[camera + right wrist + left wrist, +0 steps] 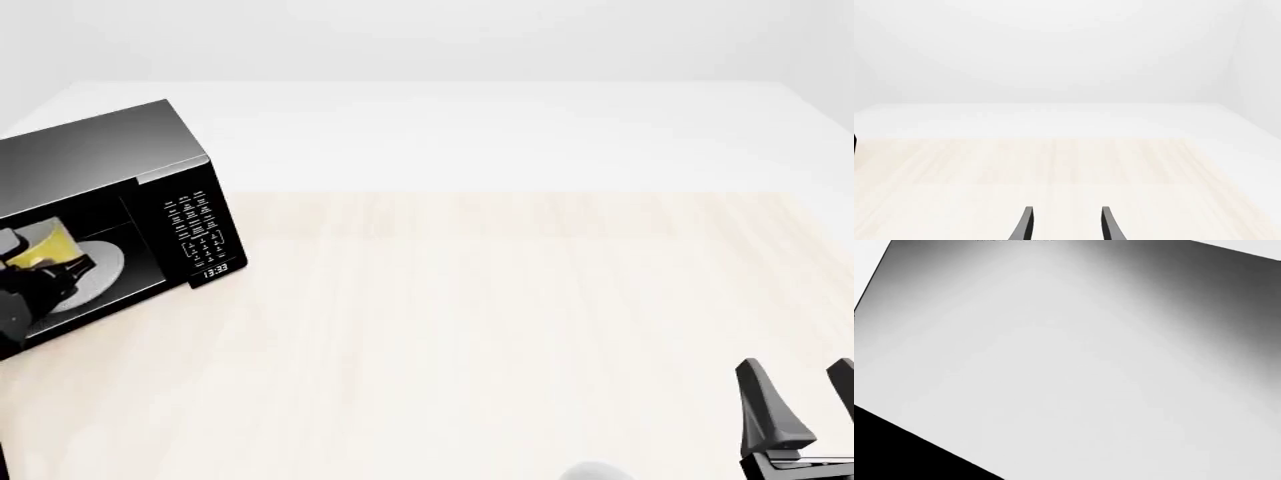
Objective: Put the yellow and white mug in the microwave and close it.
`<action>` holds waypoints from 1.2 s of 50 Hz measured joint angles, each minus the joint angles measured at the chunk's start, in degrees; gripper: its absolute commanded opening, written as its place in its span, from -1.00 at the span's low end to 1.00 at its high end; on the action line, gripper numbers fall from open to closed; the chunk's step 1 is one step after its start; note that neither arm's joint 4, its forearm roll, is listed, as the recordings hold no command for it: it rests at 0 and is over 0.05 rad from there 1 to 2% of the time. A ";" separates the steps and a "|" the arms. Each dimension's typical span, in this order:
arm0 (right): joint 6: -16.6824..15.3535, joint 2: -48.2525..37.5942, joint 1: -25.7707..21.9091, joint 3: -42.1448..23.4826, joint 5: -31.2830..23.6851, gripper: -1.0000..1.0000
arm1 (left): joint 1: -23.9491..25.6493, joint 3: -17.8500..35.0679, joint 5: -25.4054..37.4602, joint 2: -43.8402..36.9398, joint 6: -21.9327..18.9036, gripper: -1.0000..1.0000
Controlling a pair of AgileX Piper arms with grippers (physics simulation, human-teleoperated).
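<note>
The black microwave [127, 150] stands at the table's left edge with its cavity open toward me. The yellow and white mug [51, 246] is inside, tilted, over the white turntable plate [102, 266]. My left gripper [32, 287] is a dark shape inside the cavity just below the mug. I cannot tell whether it grips the mug. The left wrist view shows only a smooth grey panel [1067, 360] and no fingers. My right gripper [797, 370] is open and empty near the front right; its fingers also show in the right wrist view [1067, 210].
The keypad [194, 225] and clock display [216, 269] face the table's middle. The light wood tabletop [507, 320] stretches from the microwave to the right gripper. The microwave door is out of view to the left.
</note>
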State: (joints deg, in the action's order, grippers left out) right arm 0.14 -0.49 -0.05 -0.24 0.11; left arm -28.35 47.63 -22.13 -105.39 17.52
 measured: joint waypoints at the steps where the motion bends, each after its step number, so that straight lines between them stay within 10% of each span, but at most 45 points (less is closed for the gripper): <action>1: 0.00 0.00 0.00 0.00 0.00 1.00 | 0.02 0.06 -0.02 -0.06 0.03 -1.00; 7: 0.00 0.00 0.00 0.00 0.00 1.00 | 0.14 0.42 -0.03 -0.34 0.29 -1.00; 8: 0.00 0.00 0.00 0.00 0.00 1.00 | 0.17 0.49 0.00 -0.39 0.34 1.00; 60: 0.00 0.00 0.00 0.00 0.00 1.00 | 1.16 -5.03 0.07 0.02 -1.29 1.00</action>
State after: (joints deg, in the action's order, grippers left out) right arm 0.14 -0.49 -0.04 -0.24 0.11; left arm -27.19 42.60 -22.06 -105.38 16.23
